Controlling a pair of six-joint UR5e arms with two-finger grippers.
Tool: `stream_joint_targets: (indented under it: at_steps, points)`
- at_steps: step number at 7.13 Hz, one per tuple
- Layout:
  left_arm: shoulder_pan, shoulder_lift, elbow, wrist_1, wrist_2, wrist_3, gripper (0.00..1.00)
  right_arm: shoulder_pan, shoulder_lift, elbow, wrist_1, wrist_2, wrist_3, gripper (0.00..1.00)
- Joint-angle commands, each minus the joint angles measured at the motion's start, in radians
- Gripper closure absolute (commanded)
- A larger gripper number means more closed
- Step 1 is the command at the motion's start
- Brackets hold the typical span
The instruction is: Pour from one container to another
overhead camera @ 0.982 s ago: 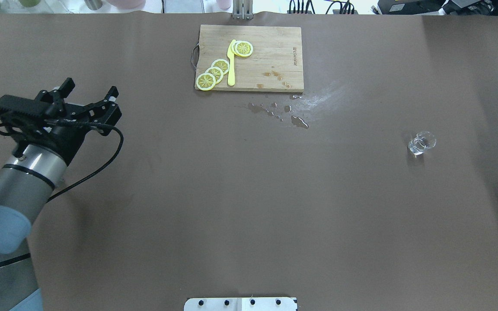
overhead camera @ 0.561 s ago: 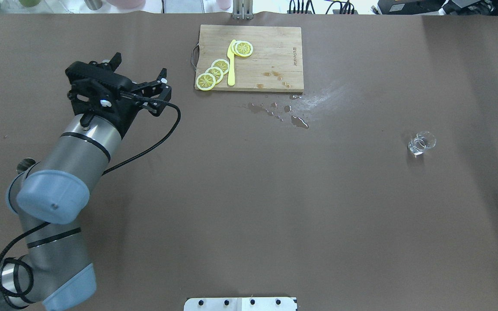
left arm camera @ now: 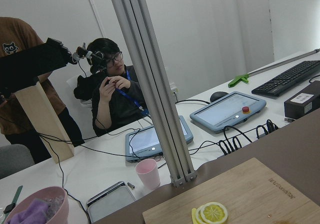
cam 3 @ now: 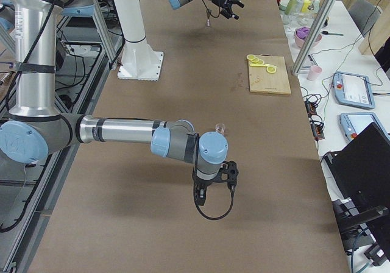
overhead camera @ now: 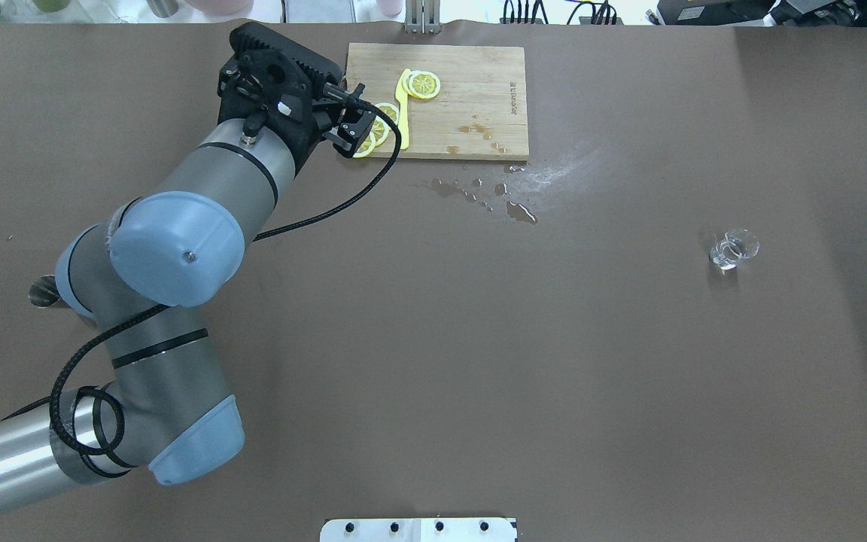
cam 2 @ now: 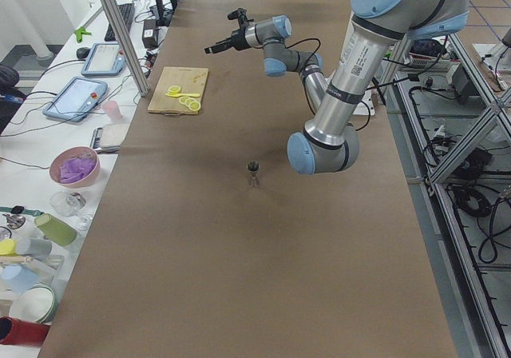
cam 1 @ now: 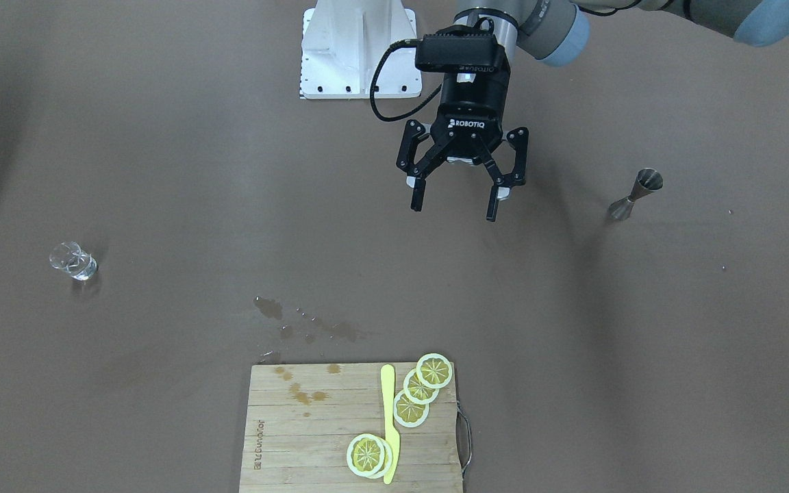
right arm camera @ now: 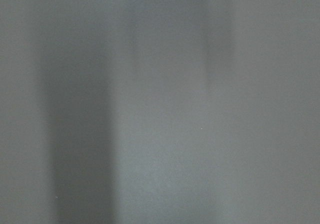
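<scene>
Since a second ago your left arm has swung from the frame's left edge up toward the board.

Front view: the left gripper [cam 1: 454, 204] hangs at top centre, fingers spread wide with nothing between them. The jigger [cam 1: 634, 195] stands well apart at right, and the glass [cam 1: 74, 261] stands at far left. A spill [cam 1: 312, 329] lies just above the board [cam 1: 285, 438] at bottom centre, which carries lemon slices [cam 1: 422, 387] and a knife [cam 1: 387, 424].
Overhead: the gripper overlaps the board's left edge at upper centre. The jigger peeks out beside the elbow at left, and the glass sits at right.
Right side view: the right gripper [cam 3: 212, 191] points down at lower centre, near the glass. You cannot tell how its fingers stand.
Right wrist view: only grey blur.
</scene>
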Motion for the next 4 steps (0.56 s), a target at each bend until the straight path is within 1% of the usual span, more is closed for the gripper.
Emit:
stream_joint_targets:
  at_steps: [1, 2, 4]
  points:
    - [-0.06, -0.022, 0.001, 0.208, -0.081, 0.002, 0.05, 0.009, -0.009, 0.02, -0.001, 0.002, -0.022, 0.0]
    - [-0.092, -0.022, 0.001, 0.259, -0.177, 0.001, 0.05, 0.007, -0.013, 0.056, -0.001, -0.001, -0.023, 0.0]
    - [-0.173, -0.022, 0.001, 0.313, -0.39, -0.003, 0.05, 0.007, -0.017, 0.043, -0.001, -0.005, -0.013, 0.0]
